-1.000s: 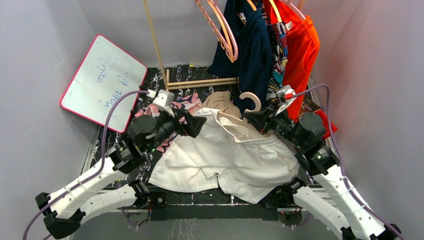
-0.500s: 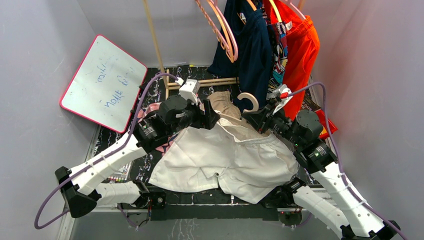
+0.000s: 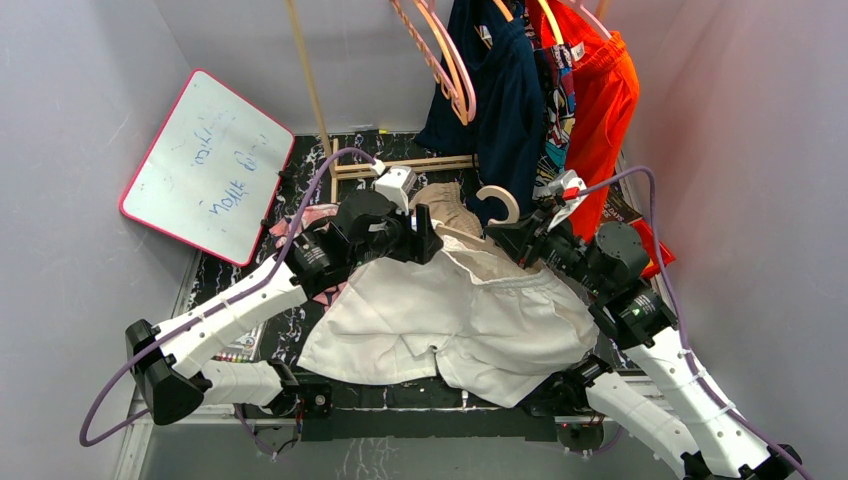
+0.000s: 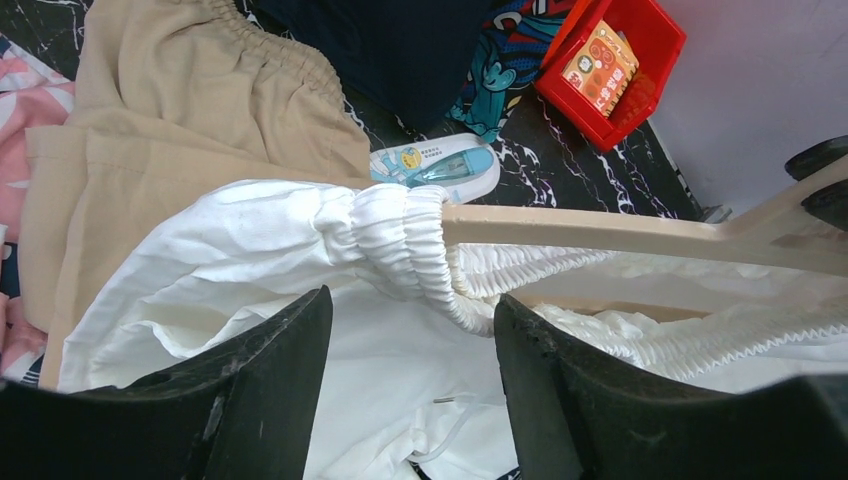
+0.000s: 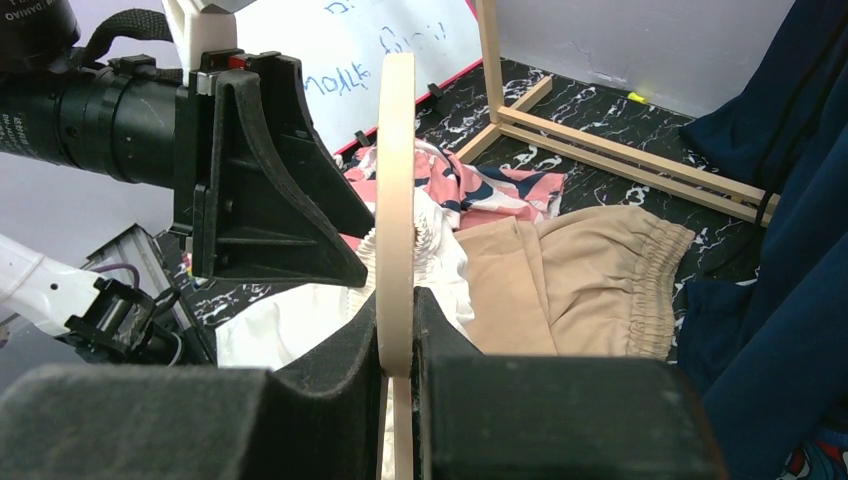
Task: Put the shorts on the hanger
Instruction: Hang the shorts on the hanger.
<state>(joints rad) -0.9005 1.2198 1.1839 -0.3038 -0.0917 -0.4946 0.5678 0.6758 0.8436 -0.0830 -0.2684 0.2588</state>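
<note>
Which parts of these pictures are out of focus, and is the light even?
Top view: sharp, with a reddish cast on the right wall beside the orange garment. Left wrist view: the shorts are crisp, the left hand dark and slightly soft. Right wrist view: the right hand is a blurred dark mass, the hanger clear.

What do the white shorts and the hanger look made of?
The shorts: thin matte woven cloth, likely cotton; it creases softly and gathers at an elastic waistband. The hanger: smooth, matte pale beige with no visible grain; painted wood or plastic, cannot tell.
</note>
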